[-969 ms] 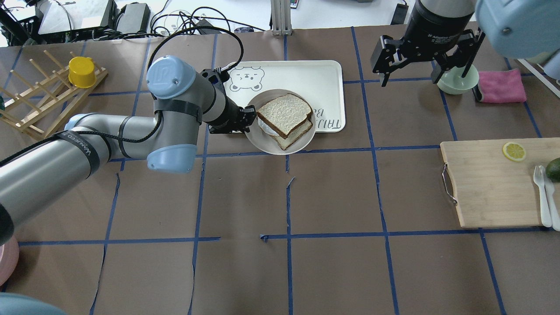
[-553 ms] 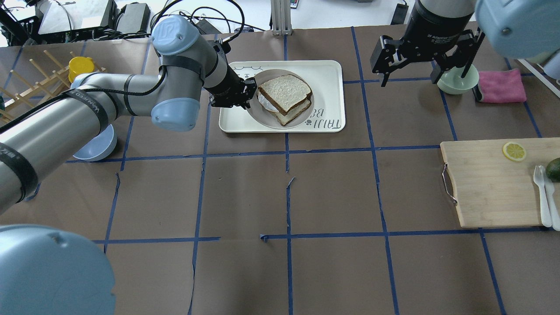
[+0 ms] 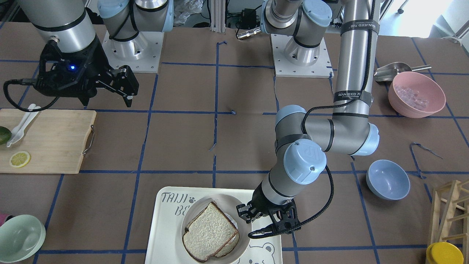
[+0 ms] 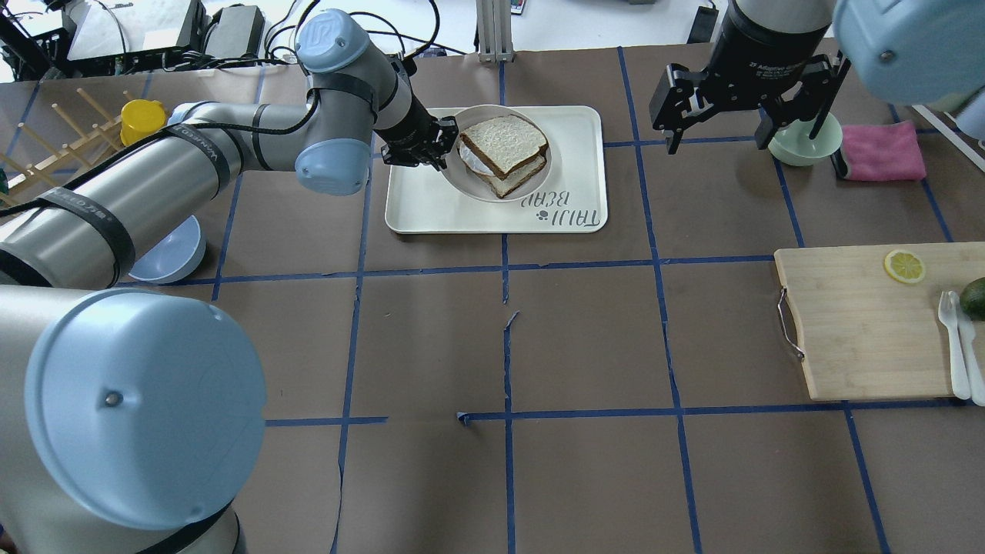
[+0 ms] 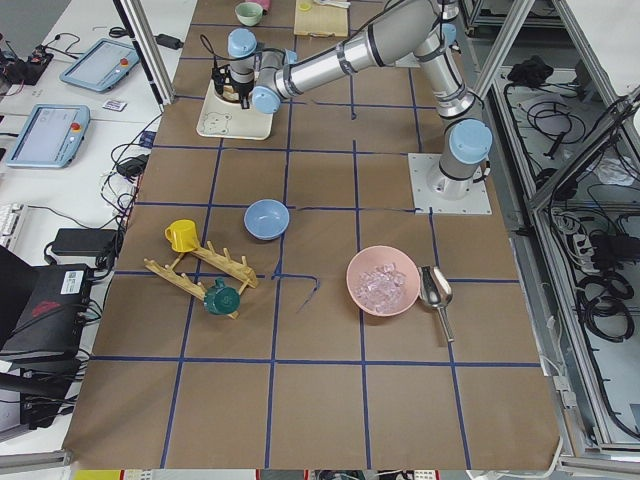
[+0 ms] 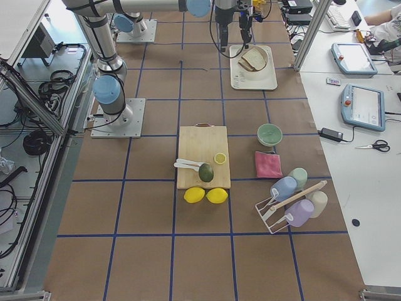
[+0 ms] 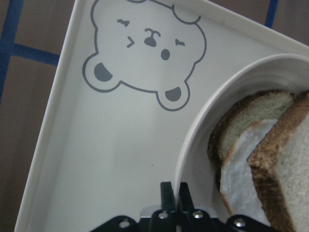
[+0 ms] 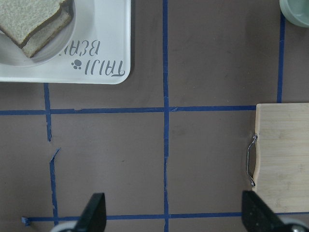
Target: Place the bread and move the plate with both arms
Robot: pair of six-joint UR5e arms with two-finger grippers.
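Observation:
The plate is over the white bear-printed tray; I cannot tell whether it rests on it. On the plate the bread lies on top of a second slice with fried egg white. My left gripper is shut on the plate's left rim. In the left wrist view its fingertips pinch the rim, with the bread at the right. From the front I see the gripper, plate and bread. My right gripper hangs open and empty over the table's back right.
A cutting board with a lemon slice, cutlery and an avocado lies at the right. A green bowl and a pink cloth sit beyond it. On the left are a blue bowl, a wooden rack and a yellow cup.
My left arm has carried the plate with the bread away from the robot, from the tray's near edge to over its far middle. The right gripper has stayed put.

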